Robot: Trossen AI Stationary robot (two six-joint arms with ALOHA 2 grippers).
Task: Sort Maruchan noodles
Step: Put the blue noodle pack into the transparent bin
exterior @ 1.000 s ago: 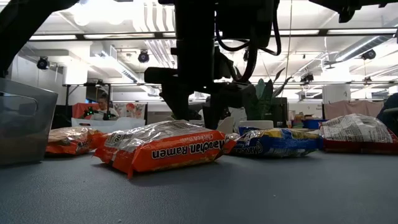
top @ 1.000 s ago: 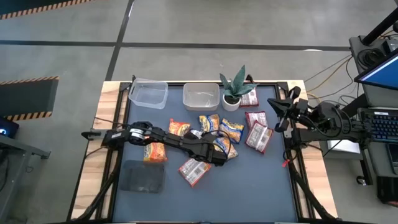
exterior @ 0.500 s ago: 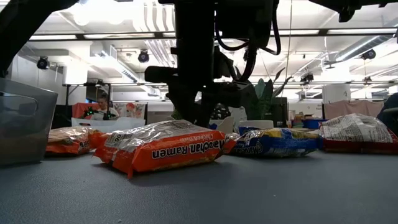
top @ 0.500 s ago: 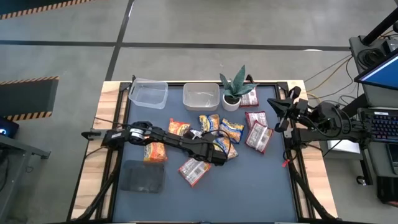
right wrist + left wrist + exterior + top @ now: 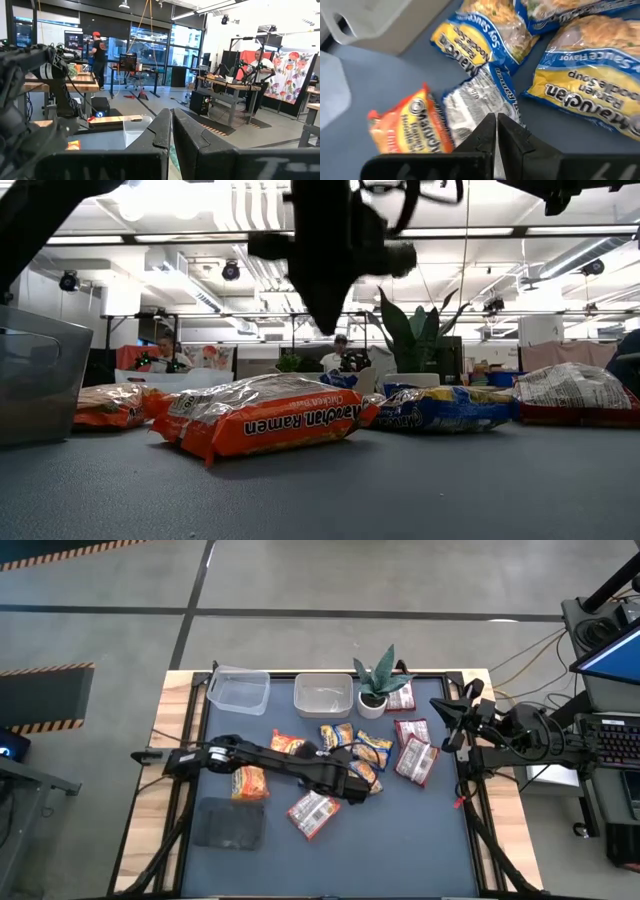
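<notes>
Bare mat (image 5: 400, 840) toward the front & front-right; back edge taken by two clear tubs (image 5: 240, 690) and a plant (image 5: 376, 680). Noodle packets (image 5: 360, 750) cluster mid-mat. Left gripper (image 5: 355, 795) is over the cluster, above the mat in the low view, fingers (image 5: 512, 137) clenched; can't tell if they pinch the blue-yellow packet (image 5: 485, 100). Right gripper (image 5: 445, 725) parked at right edge, closed, empty.

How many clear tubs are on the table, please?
2: the left tub sits near the mat's back-left corner, and the right tub is beside it, next to the plant. Nothing suggests a hidden one.
</notes>
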